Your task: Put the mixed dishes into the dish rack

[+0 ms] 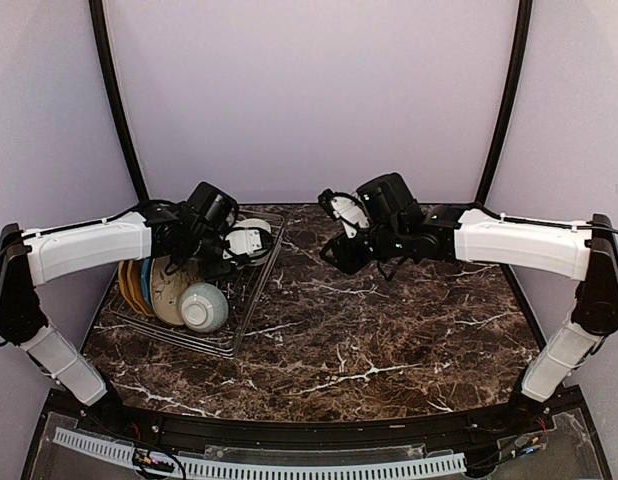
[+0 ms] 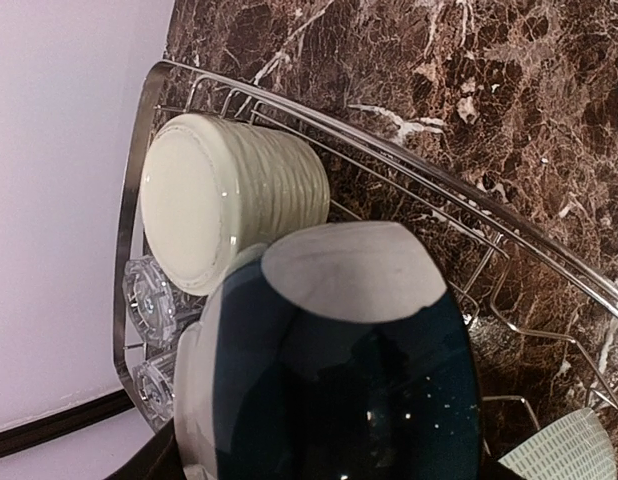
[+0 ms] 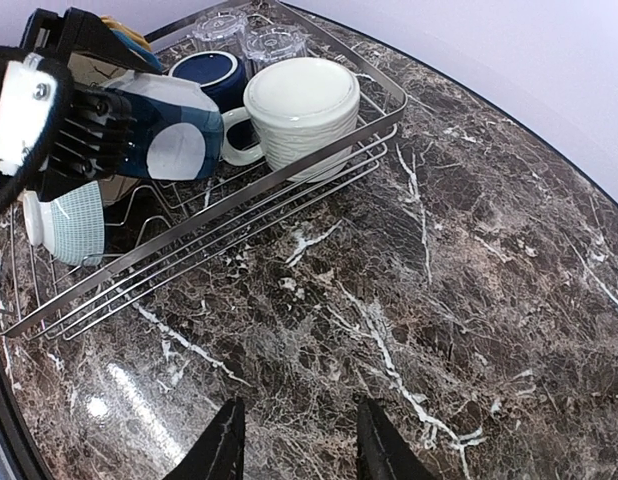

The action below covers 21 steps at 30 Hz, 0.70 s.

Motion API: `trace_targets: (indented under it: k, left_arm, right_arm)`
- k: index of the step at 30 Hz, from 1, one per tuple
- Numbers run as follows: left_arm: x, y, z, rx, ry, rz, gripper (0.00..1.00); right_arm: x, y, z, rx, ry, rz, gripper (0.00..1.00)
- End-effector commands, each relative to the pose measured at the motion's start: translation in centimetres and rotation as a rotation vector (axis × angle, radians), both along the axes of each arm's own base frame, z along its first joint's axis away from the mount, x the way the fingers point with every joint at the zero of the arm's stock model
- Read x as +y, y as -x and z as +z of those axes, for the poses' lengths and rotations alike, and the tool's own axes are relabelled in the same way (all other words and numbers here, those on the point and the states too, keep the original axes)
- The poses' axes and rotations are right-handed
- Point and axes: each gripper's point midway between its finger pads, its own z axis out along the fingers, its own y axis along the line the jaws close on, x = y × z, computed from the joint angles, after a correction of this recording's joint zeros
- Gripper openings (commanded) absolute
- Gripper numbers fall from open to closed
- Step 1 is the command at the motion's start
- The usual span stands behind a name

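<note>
Four plates (image 1: 167, 290), two tumblers (image 3: 274, 42), one bowl (image 1: 204, 307)

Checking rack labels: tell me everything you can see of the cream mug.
The cream mug looks glazed ceramic, with a horizontally ribbed wall and a loop handle pointing at the held blue cup. It stands upside down, flat base up, on the wires in a corner of the rack, beside a navy mug and clear glasses.
</note>
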Motion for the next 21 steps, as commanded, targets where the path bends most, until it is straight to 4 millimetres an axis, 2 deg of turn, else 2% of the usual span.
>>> trace_targets:
  k: [1,6,10,15,21]
  left_arm:
    - [-0.3,-0.2,-1.1,-0.001,-0.034,-0.019,0.01]
    - [-0.1,-0.7,-2.5,0.015,-0.075,0.0,0.01]
    - [0.1,-0.3,-3.7,0.047,-0.095,-0.006,0.02]
    - [0.6,0.1,-4.4,0.064,-0.123,-0.009,0.12]
    - [0.8,0.8,-5.2,0.104,-0.132,-0.014,0.32]
  right_arm:
    - [-0.3,-0.2,1.0,-0.012,-0.036,-0.009,0.36]
    - [-0.4,-0.1,0.6,-0.005,-0.037,-0.012,0.36]
    - [-0.5,0.0,0.2,0.001,-0.034,-0.014,0.35]
    - [-0.8,0.0,0.0,0.001,-0.032,-0.02,0.35]
    - [-0.9,0.0,-0.3,0.01,-0.033,-0.022,0.35]
